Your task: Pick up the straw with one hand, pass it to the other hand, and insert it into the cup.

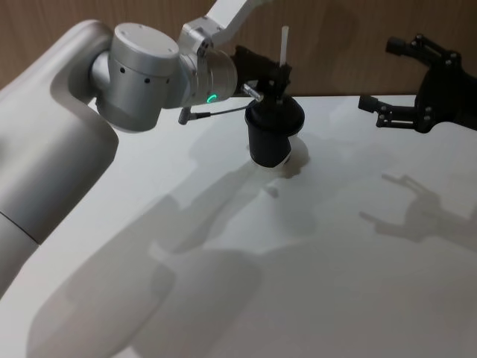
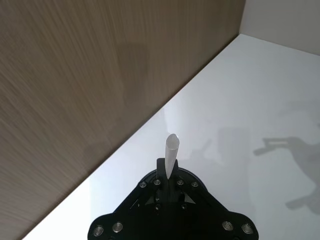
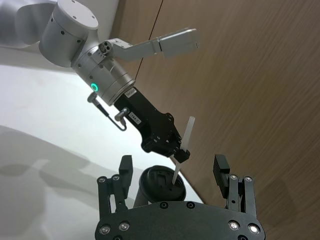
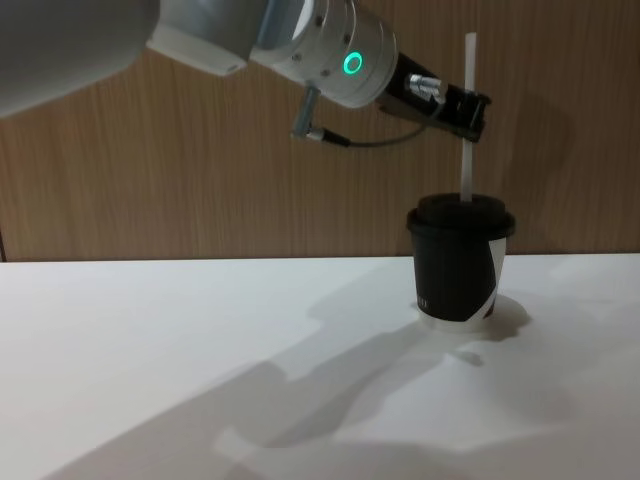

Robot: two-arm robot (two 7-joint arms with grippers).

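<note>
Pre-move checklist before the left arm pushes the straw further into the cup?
1. Straw held: the left end effector is clamped on the straw at mid-length. Ok.
2. Straw attitude: near upright in the chest view. Ok.
3. Tip at the lid: the lower end meets the cup at its lid top. Whether it is in the opening: cannot tell.
4. Cup stance: upright on the table. Ok.
5. Right end effector: open, off to the right of the cup, apart from it. Ok.
</note>
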